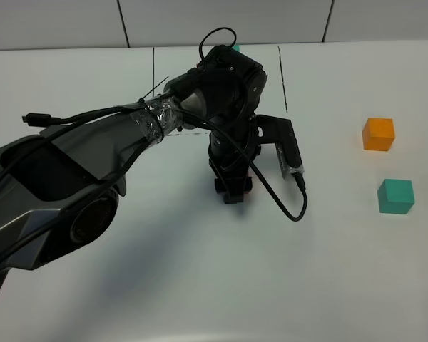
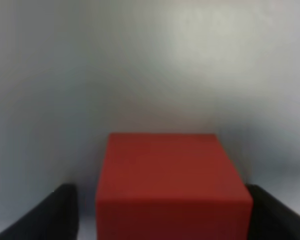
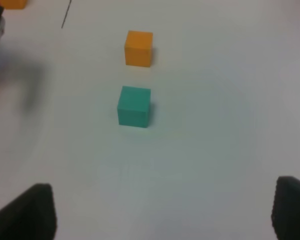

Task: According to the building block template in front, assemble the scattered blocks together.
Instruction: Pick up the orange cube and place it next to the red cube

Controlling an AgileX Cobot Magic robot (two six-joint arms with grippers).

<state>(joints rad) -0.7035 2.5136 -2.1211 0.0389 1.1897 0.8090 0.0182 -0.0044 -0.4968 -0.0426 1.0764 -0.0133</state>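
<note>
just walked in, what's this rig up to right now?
The left gripper is down at the middle of the white table, with a red cube between its fingers; whether it is clamped yet cannot be told. An orange cube and a teal cube sit apart on the right, untouched. The right gripper is open above the table, facing those two cubes. No blocks are joined yet.
</note>
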